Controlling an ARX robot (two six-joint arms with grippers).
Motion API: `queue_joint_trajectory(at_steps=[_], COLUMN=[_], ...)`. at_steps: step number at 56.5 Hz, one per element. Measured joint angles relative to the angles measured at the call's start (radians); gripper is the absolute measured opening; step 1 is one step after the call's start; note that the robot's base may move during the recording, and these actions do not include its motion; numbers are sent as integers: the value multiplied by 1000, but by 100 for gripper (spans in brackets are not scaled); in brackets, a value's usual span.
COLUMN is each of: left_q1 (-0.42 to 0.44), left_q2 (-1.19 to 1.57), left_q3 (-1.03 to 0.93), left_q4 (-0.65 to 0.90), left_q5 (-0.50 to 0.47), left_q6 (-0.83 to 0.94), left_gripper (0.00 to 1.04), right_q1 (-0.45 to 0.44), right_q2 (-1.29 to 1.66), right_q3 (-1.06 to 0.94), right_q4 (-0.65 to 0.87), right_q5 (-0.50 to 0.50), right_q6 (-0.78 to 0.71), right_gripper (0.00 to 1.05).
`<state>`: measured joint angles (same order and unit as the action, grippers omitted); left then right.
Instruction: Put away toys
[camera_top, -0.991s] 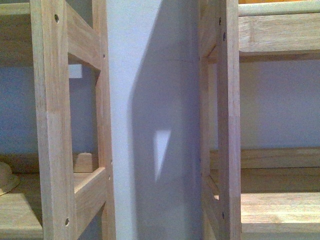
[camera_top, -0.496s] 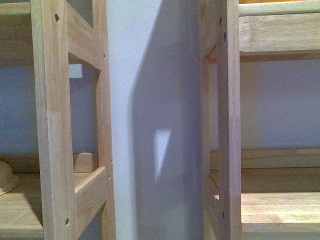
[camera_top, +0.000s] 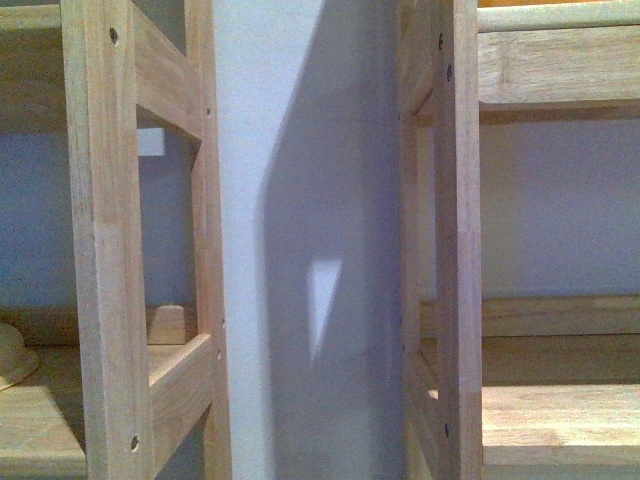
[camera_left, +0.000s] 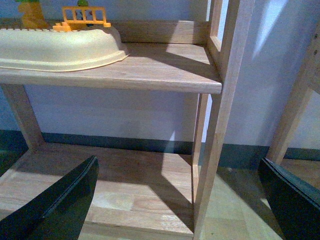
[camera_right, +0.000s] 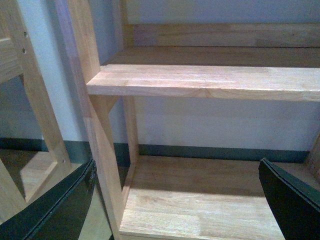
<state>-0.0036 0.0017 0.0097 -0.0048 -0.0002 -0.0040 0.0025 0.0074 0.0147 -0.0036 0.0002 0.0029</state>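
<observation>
Both my tools, left (camera_left: 182, 200) and right (camera_right: 177, 200), are hanging open and empty before the shelves (camera_top: 105, 250). Toys are showing on the left unit's shelf; I am searching, and next must find one to take.

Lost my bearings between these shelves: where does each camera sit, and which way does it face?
Front view: on the body, facing the white wall between two wooden shelf units; neither arm shows.
Left wrist view: looks past open black fingers at the left unit's shelf bearing a cream plastic tray.
Right wrist view: open black fingers, the right unit's bare shelf.
Shared: the wrist views both show wall and dark baseboard.
</observation>
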Motion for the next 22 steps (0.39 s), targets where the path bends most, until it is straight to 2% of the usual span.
queue_joint_trajectory(at_steps=[22], left_q1=[0], left_q2=[0], left_q3=[0], left_q4=[0], left_q5=[0], left_q6=[0], left_gripper=[98], right_q1=[0], right_q2=[0], right_q3=[0], right_q4=[0], right_q5=[0], right_q6=[0], right_gripper=[98])
